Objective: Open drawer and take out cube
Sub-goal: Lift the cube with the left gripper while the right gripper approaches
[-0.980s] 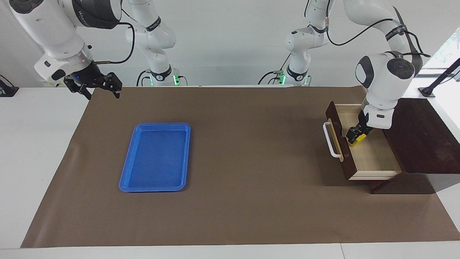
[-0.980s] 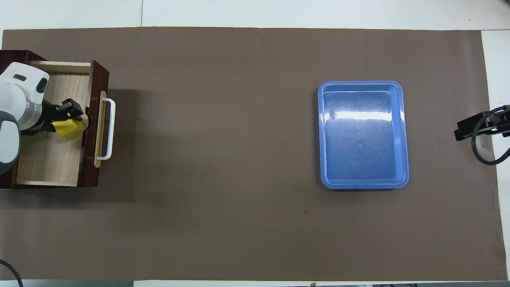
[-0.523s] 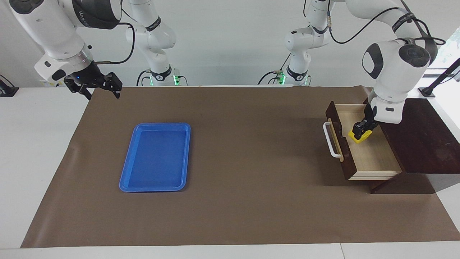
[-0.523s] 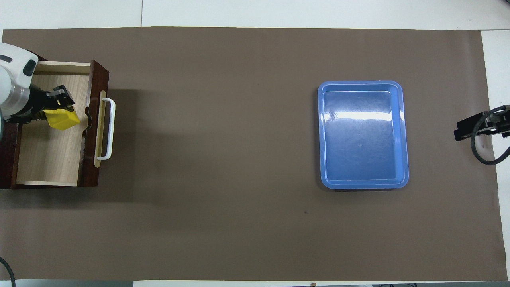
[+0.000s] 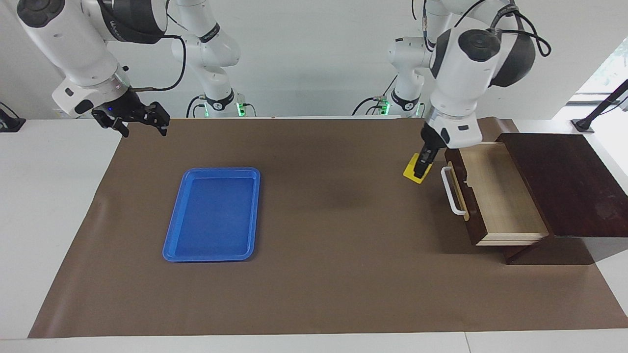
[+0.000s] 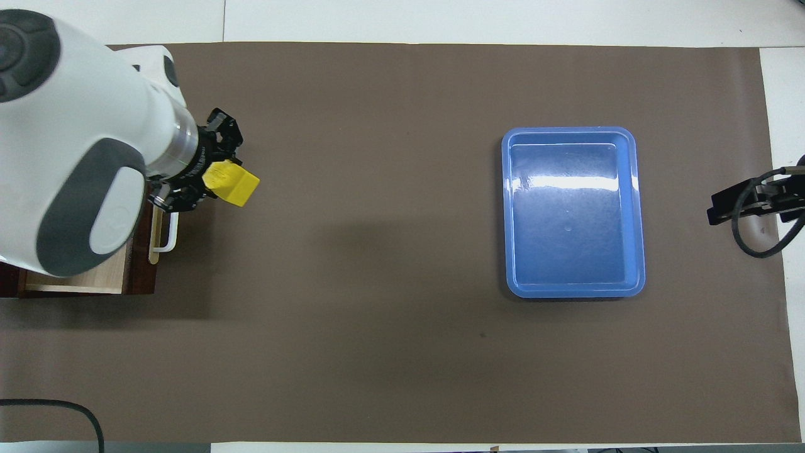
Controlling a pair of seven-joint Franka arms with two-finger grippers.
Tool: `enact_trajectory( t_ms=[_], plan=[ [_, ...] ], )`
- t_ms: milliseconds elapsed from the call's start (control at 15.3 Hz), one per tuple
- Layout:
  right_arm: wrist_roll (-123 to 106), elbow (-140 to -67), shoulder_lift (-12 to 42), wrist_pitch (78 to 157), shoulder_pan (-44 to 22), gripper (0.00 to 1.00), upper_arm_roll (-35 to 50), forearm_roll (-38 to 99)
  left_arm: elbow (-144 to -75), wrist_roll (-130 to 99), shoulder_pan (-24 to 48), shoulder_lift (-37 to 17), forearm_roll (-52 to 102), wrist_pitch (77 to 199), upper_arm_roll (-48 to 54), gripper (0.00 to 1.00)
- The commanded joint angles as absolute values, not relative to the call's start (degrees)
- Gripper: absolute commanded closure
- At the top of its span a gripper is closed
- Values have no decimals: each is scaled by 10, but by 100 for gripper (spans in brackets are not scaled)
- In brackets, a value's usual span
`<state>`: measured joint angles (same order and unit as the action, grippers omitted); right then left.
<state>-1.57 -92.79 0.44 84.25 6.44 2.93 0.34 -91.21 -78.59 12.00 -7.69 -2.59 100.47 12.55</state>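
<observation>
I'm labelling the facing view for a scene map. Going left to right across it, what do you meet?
Right gripper, open and waiting → blue tray → yellow cube held up by the left gripper → open drawer → dark wooden box.

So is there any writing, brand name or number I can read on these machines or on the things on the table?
Dark band on the right arm: pale lettering, too small and slanted to read.
Dark strap on the left arm: lettering too small to read.
The cube, drawer, blue tray and brown mat: no writing visible.
</observation>
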Motion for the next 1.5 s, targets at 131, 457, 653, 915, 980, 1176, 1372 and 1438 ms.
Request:
enact_trajectory(
  t_ms=[131, 457, 653, 915, 980, 1176, 1372, 1438],
  plan=[
    [183, -1028, -28, 897, 69, 0, 38, 110, -905, -1037, 189, -80, 45, 1061, 116, 100],
    [400, -1089, 3, 988, 19, 0, 39, 239, -917, -1172, 257, -76, 44, 1043, 115, 100],
    [510, -1107, 45, 1077, -38, 0, 39, 293, -925, -1177, 258, -71, 42, 1034, 115, 100],
    [560, -1147, 60, 1155, -72, 0, 39, 409, -931, -1183, 258, -67, 41, 1034, 115, 100],
    [576, -1146, 70, 1157, -77, 0, 39, 429, -937, -1189, 258, -64, 41, 1036, 115, 100],
    [641, -1132, 100, 1190, -119, 0, 39, 494, -952, -1206, 259, -65, 42, 1062, 116, 100],
    [699, -1108, 113, 1208, -149, 0, 39, 518, -974, -1226, 274, -69, 42, 1102, 116, 100],
    [715, -1103, 114, 1208, -157, 0, 39, 518, -975, -1234, 279, -70, 42, 1108, 116, 100]
  ],
)
